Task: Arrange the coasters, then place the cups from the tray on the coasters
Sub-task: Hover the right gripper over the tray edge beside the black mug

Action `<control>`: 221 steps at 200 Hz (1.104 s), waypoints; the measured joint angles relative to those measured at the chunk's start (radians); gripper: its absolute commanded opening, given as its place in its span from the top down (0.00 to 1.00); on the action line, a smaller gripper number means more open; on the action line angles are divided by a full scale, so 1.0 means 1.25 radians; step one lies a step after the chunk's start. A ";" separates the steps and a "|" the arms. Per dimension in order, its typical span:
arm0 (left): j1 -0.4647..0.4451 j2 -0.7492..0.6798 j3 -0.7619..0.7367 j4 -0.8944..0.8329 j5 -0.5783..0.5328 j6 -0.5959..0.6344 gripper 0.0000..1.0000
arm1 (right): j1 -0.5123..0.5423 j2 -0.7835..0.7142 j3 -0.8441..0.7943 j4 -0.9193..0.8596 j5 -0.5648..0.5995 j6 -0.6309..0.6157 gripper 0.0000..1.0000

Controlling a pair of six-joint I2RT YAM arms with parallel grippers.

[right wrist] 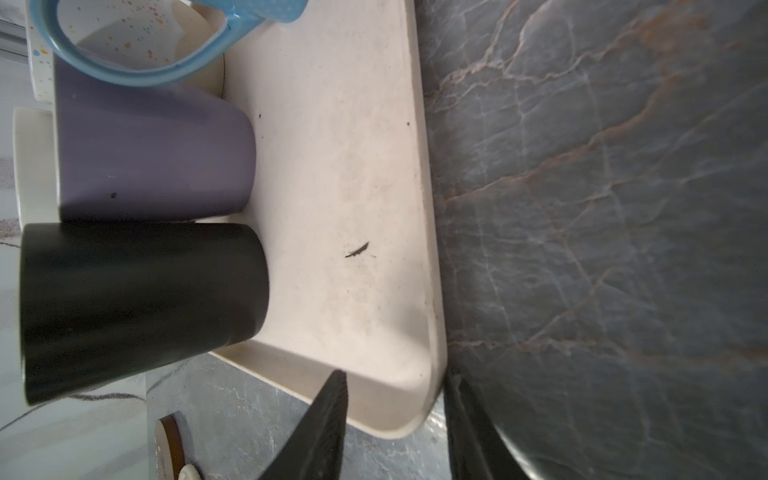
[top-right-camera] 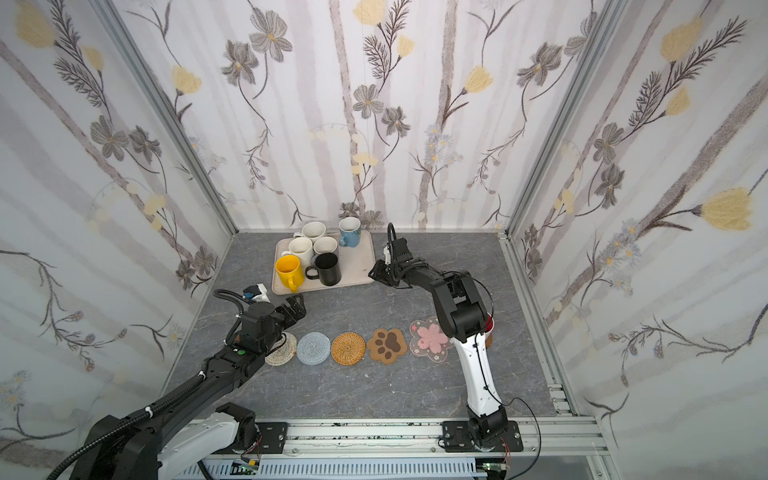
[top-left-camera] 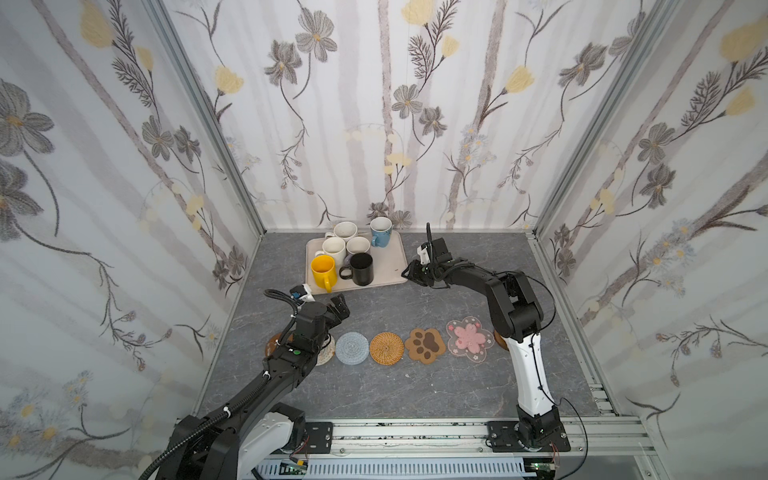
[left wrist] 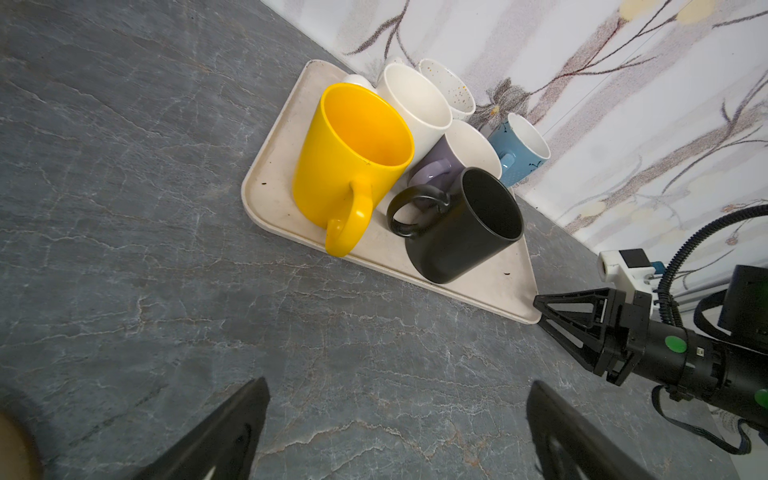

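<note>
- The coasters (top-left-camera: 387, 348) lie in a row across the near table (top-left-camera: 415, 395).
- The left arm (top-left-camera: 266, 386) leans over the row's left end. The left gripper (top-left-camera: 338, 309) hovers spread wide and empty, facing the tray (top-left-camera: 395, 266).
- The right arm (top-left-camera: 528, 365) reaches inward. The right gripper (right wrist: 395, 374) straddles the tray's near right corner, jaws apart and not clamped.
- Six cups (top-left-camera: 323, 270) stand on the tray, farthest back.
</note>
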 measured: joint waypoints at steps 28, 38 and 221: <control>0.000 -0.015 -0.007 0.002 0.004 -0.001 0.00 | 0.002 0.000 0.000 -0.001 0.009 0.016 0.69; 0.000 -0.023 -0.009 0.004 0.005 -0.001 0.00 | 0.004 0.000 0.000 -0.002 0.016 0.023 0.70; -0.001 -0.069 -0.034 0.005 0.014 -0.018 0.00 | 0.008 -0.032 -0.072 0.034 0.045 0.105 1.00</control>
